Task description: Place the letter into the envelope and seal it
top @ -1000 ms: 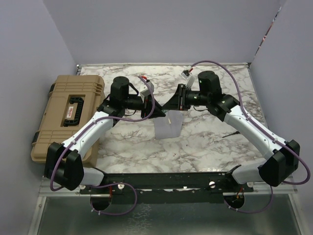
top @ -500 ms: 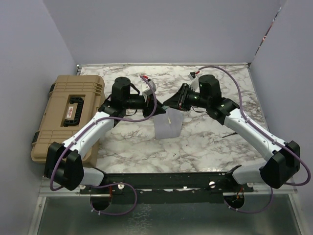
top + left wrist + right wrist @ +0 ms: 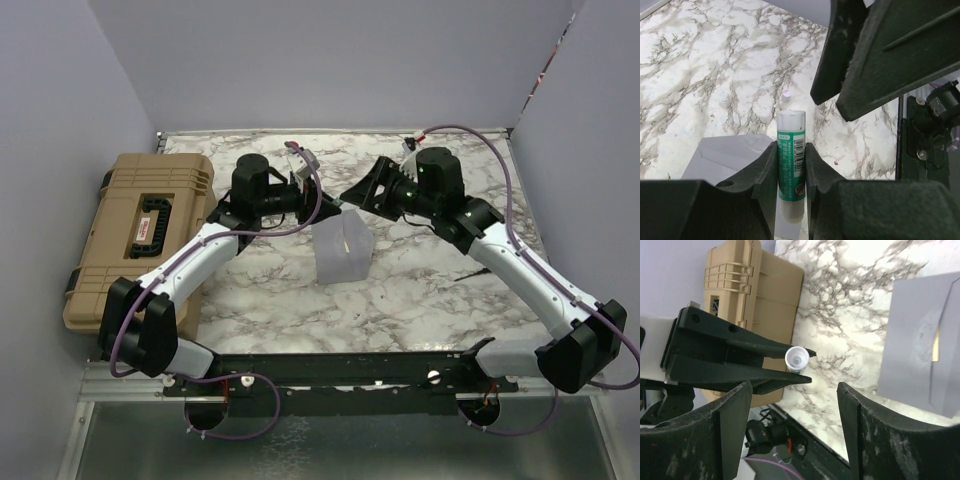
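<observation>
Over the marbled tabletop (image 3: 400,300), with the grey envelope (image 3: 340,258) lying flat between the arms and only a peach sliver of the letter (image 3: 936,345) showing at its flap edge, looks prone to a fumble. Could twist the glue stick (image 3: 791,140) in its narrow pinch, or knock it onto the envelope, should the right tool (image 3: 794,387) close off-centre on the stick's white end. Clamps the stick between the fingers of the left tool (image 3: 791,152), end pointing outward, while spreading the right tool wide apart, gripping nothing and touching nothing, just short of that end.
</observation>
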You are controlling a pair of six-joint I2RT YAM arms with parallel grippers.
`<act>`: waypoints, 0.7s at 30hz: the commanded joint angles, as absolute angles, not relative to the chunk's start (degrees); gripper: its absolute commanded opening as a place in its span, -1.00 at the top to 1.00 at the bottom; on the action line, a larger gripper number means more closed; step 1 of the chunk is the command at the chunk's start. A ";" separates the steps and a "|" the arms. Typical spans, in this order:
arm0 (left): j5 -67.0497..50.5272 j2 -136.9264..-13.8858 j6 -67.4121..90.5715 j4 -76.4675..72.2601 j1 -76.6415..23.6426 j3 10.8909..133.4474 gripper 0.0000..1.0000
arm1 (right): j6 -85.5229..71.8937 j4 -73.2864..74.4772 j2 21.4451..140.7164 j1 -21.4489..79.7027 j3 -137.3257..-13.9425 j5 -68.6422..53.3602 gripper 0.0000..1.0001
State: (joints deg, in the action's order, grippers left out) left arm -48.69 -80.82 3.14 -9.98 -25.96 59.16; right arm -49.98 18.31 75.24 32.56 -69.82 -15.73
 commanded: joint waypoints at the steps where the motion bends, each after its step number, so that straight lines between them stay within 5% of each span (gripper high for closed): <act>1: -45.72 -81.22 10.79 -14.37 -26.32 62.51 1.00 | -41.52 25.02 72.64 32.38 -72.16 -10.28 -0.46; 21: -42.65 -82.50 17.13 -14.77 -31.20 66.03 1.00 | -32.67 32.03 55.89 31.86 -66.19 -16.23 -0.64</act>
